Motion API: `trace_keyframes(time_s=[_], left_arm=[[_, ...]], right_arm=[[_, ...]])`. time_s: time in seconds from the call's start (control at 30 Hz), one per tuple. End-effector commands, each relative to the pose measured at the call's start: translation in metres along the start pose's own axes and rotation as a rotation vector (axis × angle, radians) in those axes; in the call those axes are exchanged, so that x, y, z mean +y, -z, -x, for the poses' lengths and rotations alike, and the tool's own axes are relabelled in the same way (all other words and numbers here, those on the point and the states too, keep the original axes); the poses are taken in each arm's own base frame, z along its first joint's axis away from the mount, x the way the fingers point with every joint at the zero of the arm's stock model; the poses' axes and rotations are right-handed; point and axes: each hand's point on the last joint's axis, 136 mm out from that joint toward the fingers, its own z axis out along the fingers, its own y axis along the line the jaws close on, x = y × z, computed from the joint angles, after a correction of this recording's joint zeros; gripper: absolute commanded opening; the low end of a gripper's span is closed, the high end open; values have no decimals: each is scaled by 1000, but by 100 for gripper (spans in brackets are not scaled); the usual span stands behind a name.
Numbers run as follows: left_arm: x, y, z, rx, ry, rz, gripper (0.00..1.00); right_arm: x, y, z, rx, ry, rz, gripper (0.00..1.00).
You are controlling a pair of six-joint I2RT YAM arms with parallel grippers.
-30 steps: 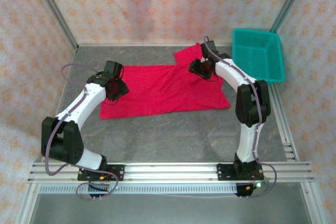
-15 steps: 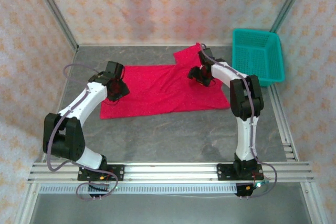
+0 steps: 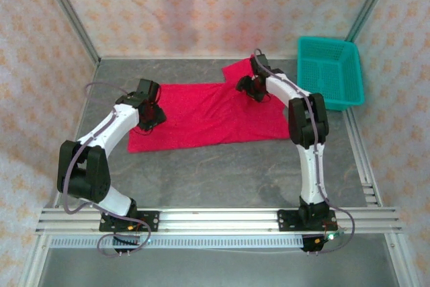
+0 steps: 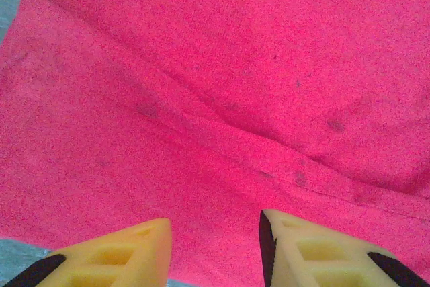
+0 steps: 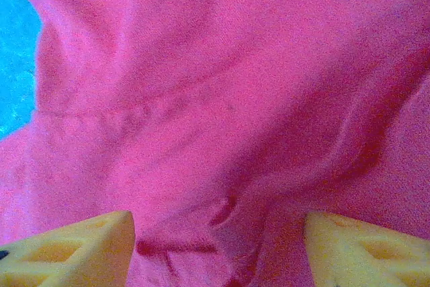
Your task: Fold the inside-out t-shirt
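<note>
While the inside-out t-shirt (image 3: 208,115) lies spread wide across the middle of the grey surface (image 3: 222,179), the folding looks barely begun, as far as I can judge. The red cloth forms a long, roughly flat shape running left to right, with one flap, probably a sleeve, sticking out toward the far right, close to the teal basket (image 3: 326,40) but not in it. No compact stack of layers is visible from above.

The left fingers (image 4: 127,253) stand apart over the left end of the shirt, with nothing pinched between them. Flat cloth lies under them, crossed by a diagonal edge, and I cannot tell whether that is a seam or a turned-over layer. From above, the left arm (image 3: 107,132) reaches that same left end.

The right fingers (image 5: 80,247) are spread wide above wrinkled cloth on the far right part of the shirt, near the flap, and grip nothing. A hem line and a few small creases show beneath them. The right arm (image 3: 306,119) stretches out over that corner in the top view.

Almost everything appears to be left to do:
- Take hold of the cloth.
- Bring the sleeves and sides inward.
- Double the body over into a neat packet.

Whether the shirt is meant to be turned right side out first cannot be told from here. The wrinkles under the right fingers suggest that this corner needs smoothing before any fold lies flat.
</note>
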Motion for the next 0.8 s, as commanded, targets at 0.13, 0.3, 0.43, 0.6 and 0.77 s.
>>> trace_keyframes(time_s=[0.13, 0.3, 0.43, 0.6, 0.77], left_arm=[[-1, 2, 10, -31, -32, 24, 40], [-2, 14, 14, -58, -28, 11, 40], [-9, 13, 14, -64, -23, -31, 41], [-26, -11, 16, -21, -29, -80, 41], [-27, -48, 27, 17, -22, -41, 40]], right_arm=[[14, -10, 8, 19, -18, 1, 67], [9, 15, 11, 2, 12, -56, 67], [-2, 53, 11, -53, 21, -115, 67], [-13, 60, -13, -45, -3, -67, 67], [-37, 40, -44, 28, -53, -83, 67]])
